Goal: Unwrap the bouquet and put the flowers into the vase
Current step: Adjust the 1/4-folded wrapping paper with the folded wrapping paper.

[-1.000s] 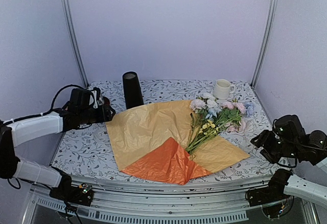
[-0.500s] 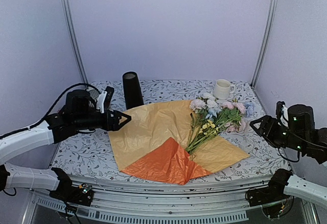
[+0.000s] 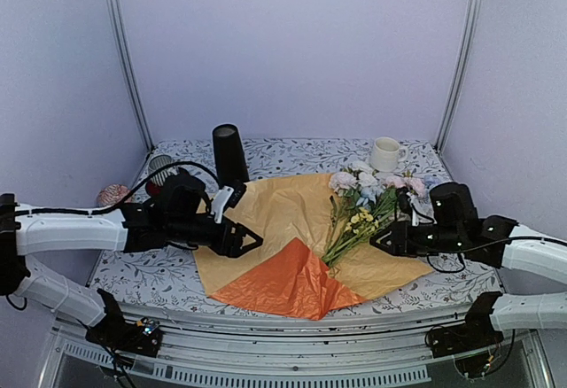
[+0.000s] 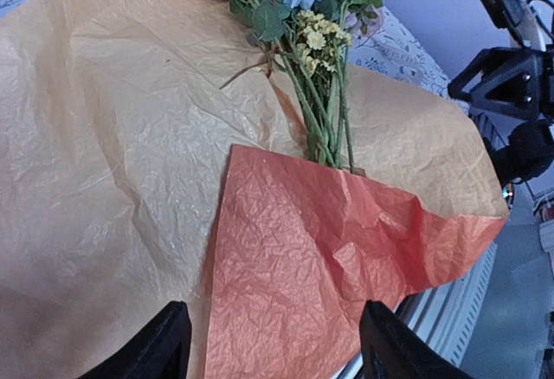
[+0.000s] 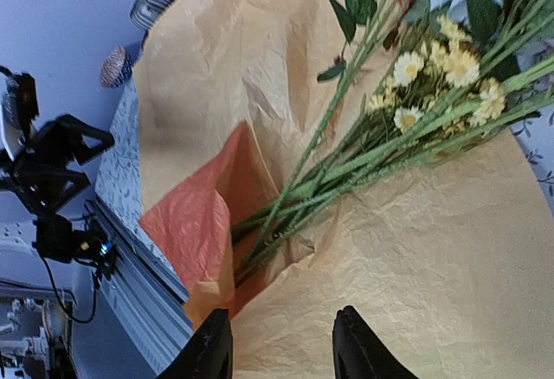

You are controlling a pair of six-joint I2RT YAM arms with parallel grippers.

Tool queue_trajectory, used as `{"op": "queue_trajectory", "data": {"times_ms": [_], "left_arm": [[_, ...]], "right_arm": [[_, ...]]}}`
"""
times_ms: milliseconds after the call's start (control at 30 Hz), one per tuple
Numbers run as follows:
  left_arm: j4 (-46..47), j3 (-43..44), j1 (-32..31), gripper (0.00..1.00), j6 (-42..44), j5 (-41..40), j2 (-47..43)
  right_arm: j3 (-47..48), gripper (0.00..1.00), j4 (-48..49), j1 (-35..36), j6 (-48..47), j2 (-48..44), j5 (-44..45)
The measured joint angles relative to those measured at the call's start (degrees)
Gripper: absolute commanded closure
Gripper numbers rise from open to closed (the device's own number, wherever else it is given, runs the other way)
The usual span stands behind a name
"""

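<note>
Paper (image 3: 266, 215): unwrapped, spread flat on table (image 3: 146, 264), tan side up, creased all over. Near corner folded back, orange flap (image 3: 292, 283) showing, reaching table's near edge.

Flowers (image 3: 368, 202): loose bunch lying on rt half of paper, not in vase. Pink, white and pale blue heads point to far rt. Small yellow blooms sit mid-bunch. Green stems run toward near centre, cut ends meeting top edge of orange flap. Whether the ends are tucked under it: can't tell.

Vase (image 3: 229, 153): black, upright, mouth up, at far side of table just beyond paper's far-L edge. Well apart from flowers.

L gripper (image 4: 273, 310): well above L part of paper, by L edge of orange flap, pointing toward stems. Fingers spread wide, nothing between them. No contact w/ paper.

R gripper (image 5: 281, 314): over rt part of paper, on near side of stems, close to them. Fingers apart, holding nothing, bare tan paper under the gap.

Mug (image 3: 385, 153): white, upright, far rt, just beyond flower heads.

Misc: small striped obj (image 3: 159, 168) at far L of table, L of vase. Small round pinkish obj (image 3: 112, 195) near L wall. Both off the paper.
</note>
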Motion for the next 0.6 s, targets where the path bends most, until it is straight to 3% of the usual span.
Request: {"op": "queue_trajectory", "data": {"times_ms": [100,167,367,600], "left_arm": [[0.04,3.13,-0.74,0.32,-0.02,-1.46,5.27],[0.07,5.79,-0.94,0.32,-0.09,-2.51,8.94],[0.17,13.77,-1.01,0.33,-0.28,-7.76,19.63],[-0.04,24.22,0.28,0.34,-0.35,-10.29,31.71]], "right_arm": [[-3.19,0.83,5.77,0.04,-0.13,5.68,-3.67],[-4.72,0.90,9.92,0.31,0.26,8.90,-5.62],[-8.74,0.92,19.41,3.13,1.27,16.65,-8.79],[-16.28,0.92,25.53,4.50,3.63,19.61,-9.03]]}}
